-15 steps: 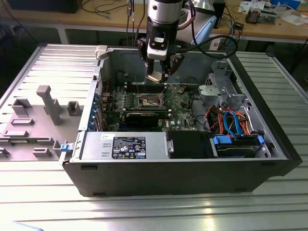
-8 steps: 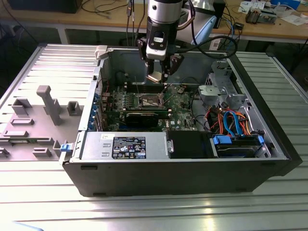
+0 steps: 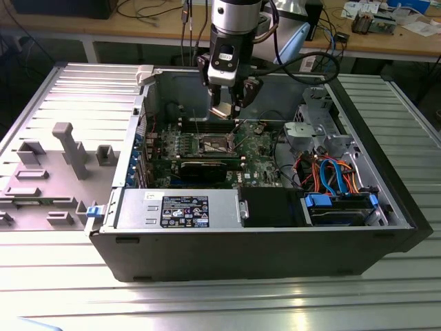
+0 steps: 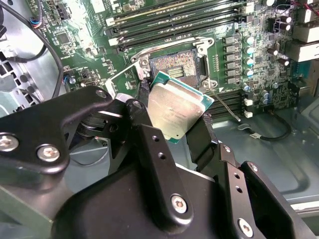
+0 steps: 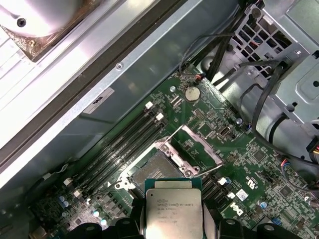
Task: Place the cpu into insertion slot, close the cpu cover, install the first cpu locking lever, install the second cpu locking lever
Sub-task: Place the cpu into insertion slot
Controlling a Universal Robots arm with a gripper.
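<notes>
Cpu: pinched by two opposite edges in the gripper, tilted, above the insertion slot, apart from it. Insertion slot bare; cpu cover swung open. All four steps outstanding. Room: open above the slot; memory slots just beside.

Small print on the cpu and on the power supply sticker is too fine to make out.

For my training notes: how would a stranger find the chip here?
Inside the open computer case lies a green board. Above its empty square socket, the tool grips the chip: flat, square, silver-grey on top, unlike the round coin battery.
</notes>
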